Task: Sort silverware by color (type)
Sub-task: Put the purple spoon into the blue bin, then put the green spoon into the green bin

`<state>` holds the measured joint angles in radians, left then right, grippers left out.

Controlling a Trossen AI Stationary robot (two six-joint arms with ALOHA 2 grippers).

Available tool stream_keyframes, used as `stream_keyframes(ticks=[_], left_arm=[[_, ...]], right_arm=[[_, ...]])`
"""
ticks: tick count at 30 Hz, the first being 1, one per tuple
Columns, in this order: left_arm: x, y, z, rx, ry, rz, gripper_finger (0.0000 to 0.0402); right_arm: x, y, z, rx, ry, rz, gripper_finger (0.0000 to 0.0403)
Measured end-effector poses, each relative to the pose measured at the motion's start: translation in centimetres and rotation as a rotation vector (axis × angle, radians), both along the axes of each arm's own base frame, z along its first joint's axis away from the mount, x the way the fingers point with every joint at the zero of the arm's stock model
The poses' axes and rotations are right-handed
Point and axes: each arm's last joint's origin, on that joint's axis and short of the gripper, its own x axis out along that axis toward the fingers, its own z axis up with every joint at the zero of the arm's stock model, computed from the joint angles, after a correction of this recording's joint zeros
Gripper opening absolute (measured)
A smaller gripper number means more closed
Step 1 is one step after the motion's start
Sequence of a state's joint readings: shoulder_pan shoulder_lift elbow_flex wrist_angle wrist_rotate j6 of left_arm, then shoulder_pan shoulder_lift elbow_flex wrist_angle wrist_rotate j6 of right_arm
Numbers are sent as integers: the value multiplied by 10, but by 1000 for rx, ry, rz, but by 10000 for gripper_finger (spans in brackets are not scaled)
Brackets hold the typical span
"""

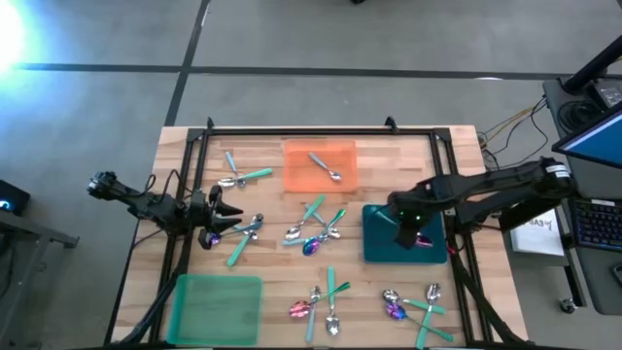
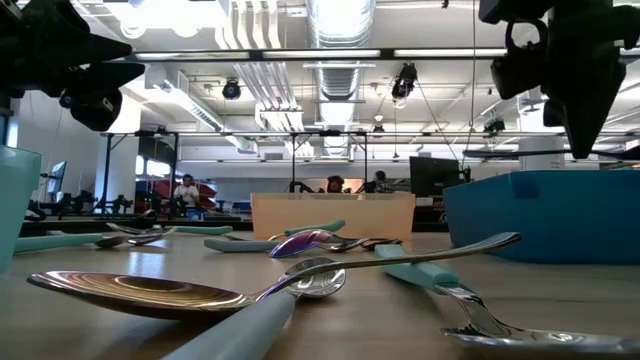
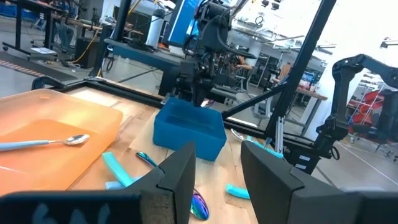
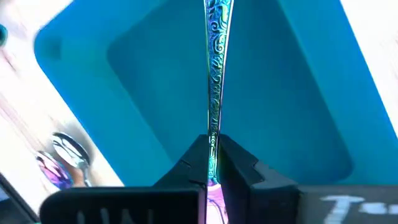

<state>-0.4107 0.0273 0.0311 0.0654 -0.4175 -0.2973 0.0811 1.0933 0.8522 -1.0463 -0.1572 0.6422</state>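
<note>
Right gripper [image 4: 213, 163] clamps an iridescent spoon [image 4: 215, 74] over the teal tray [image 1: 381, 243] at three o'clock — left gripper [image 3: 217, 168] gapes; most silverware [image 1: 313, 233] unsorted.

A lab: exposed ceiling ducts [image 2: 338, 30], workbenches [image 3: 93, 31], monitors [image 1: 595, 146]

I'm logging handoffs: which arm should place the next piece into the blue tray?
Right. Its gripper is shut on an iridescent utensil over the blue tray; the left gripper hangs open, away from it.
</note>
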Motion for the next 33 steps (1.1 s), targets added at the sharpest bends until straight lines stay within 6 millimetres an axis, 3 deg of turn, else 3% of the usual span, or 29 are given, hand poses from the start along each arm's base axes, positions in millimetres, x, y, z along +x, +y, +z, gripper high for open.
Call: stream_keyframes(ticks=[11, 24, 33], left_arm=[[0, 0, 0, 0, 0, 0, 114], [0, 0, 1, -9, -8, 14, 114], [-1, 4, 6, -9, -52, 146, 114]], right_arm=[[8, -1, -10, -57, 36, 57, 17], [8, -1, -11, -63, 42, 36, 129], [6, -1, -5, -39, 35, -72, 146]])
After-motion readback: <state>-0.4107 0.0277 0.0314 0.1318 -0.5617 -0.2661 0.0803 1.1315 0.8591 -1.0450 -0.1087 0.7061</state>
